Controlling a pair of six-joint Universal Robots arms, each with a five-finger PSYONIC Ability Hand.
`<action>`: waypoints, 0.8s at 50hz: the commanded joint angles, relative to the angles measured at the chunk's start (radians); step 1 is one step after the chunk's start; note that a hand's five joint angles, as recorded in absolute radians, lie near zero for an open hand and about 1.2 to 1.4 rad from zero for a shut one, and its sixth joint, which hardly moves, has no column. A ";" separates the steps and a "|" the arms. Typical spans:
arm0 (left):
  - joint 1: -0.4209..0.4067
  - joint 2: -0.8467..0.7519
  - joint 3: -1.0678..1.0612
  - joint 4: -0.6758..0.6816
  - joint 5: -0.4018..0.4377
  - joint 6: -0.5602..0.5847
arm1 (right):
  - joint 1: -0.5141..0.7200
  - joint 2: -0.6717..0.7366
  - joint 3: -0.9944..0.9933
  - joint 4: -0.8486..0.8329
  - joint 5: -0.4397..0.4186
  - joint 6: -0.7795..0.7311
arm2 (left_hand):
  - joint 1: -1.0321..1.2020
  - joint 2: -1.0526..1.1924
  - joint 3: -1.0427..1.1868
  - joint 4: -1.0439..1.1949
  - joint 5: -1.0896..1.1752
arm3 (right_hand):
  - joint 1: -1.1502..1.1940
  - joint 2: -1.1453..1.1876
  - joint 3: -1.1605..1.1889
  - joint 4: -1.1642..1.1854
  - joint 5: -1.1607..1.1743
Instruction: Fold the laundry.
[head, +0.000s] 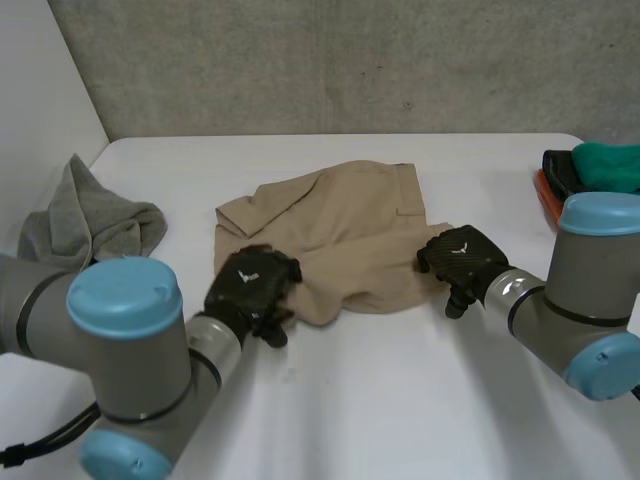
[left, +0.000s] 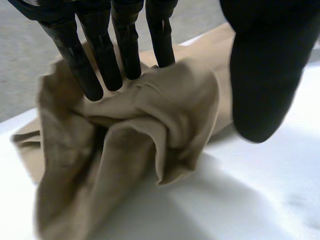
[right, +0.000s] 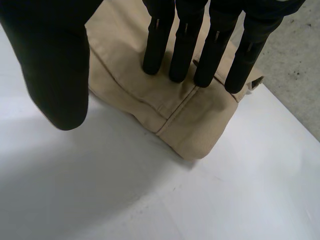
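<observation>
Tan cloth (head: 345, 235) lies rumpled in the middle of the white table (head: 400, 400), partly folded over itself.

Left hand (head: 255, 285) is at the cloth's near-left corner. In the left wrist view the hand (left: 260, 75) has straight fingers (left: 127, 45) with their tips on the bunched cloth (left: 150, 125). The thumb is held apart beside the cloth, not pinching. Hand is spread, gripping nothing.

Right hand (head: 462, 258) is at the cloth's right edge, near side. In the right wrist view the hand (right: 55, 75) has straight fingers (right: 184, 45) pressing down on a flat seamed corner of the cloth (right: 195, 125). The thumb is off to the side over bare table, clear of the cloth. This hand is spread too, with no grip.

Grey cloth (head: 95, 222) sits crumpled at the far-left table edge, well apart from the tan one. Green cloth (head: 608, 165) lies on folded black and orange cloths (head: 545, 190) at the far right.
</observation>
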 joint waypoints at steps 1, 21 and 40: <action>0.110 -0.064 0.062 0.022 -0.056 0.114 | 0.004 0.041 -0.022 -0.054 0.003 -0.002 | 0.019 0.020 0.020 0.036 0.042 | 0.016 0.036 0.048 0.044 0.069; 0.192 -0.097 0.061 0.042 -0.052 0.293 | 0.018 0.131 -0.098 -0.128 0.044 -0.010 | 0.810 0.811 0.811 0.828 0.833 | 0.803 0.823 0.835 0.832 0.857; 0.173 0.239 -0.100 0.013 0.019 0.275 | 0.035 -0.134 -0.008 0.053 0.133 -0.016 | -0.087 -0.086 -0.086 -0.070 -0.064 | 0.805 0.824 0.836 0.833 0.858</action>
